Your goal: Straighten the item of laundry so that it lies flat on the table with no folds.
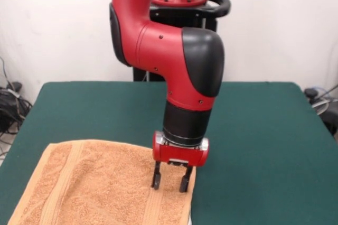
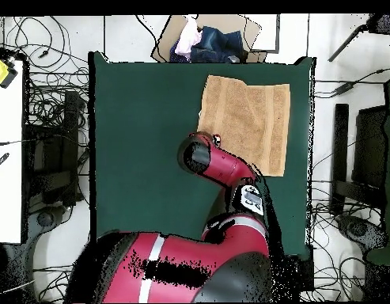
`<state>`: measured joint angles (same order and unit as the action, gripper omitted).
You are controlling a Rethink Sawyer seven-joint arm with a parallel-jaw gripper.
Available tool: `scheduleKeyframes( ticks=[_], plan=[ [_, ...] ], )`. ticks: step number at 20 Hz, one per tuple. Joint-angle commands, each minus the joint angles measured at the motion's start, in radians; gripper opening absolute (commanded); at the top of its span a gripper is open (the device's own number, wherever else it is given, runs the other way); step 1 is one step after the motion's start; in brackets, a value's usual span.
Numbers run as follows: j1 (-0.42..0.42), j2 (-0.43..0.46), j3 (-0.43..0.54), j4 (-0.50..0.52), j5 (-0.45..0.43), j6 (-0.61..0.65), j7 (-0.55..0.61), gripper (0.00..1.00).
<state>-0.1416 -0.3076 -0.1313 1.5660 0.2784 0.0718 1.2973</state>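
Observation:
The orange-tan towel (image 1: pixel 100 183) lies spread on the dark green table (image 1: pixel 253 130), in the front view at the near left, running off the picture's bottom edge. In the overhead view the towel (image 2: pixel 249 119) sits toward the table's (image 2: pixel 142 142) far right corner and looks mostly flat, with woven bands showing. My gripper (image 1: pixel 170 185) points straight down over the towel's right edge, fingers apart, tips at or just above the cloth. In the overhead view the arm hides the gripper and one corner of the towel.
A cardboard box of clothes (image 2: pixel 213 39) stands just beyond the table's far edge in the overhead view. Cables lie on the floor on all sides. A white surface with a yellow object (image 2: pixel 0 71) is at the left.

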Motion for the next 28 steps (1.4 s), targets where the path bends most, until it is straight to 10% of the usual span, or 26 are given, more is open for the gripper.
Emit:
scheduleKeyframes(
  ticks=[1, 28],
  plan=[
    [0.072, 0.006, 0.059, 0.123, 0.067, -0.015, 0.335, 1.0],
    [0.094, -0.053, 0.024, 0.127, 0.118, 0.085, 0.314, 1.0]
  ],
)
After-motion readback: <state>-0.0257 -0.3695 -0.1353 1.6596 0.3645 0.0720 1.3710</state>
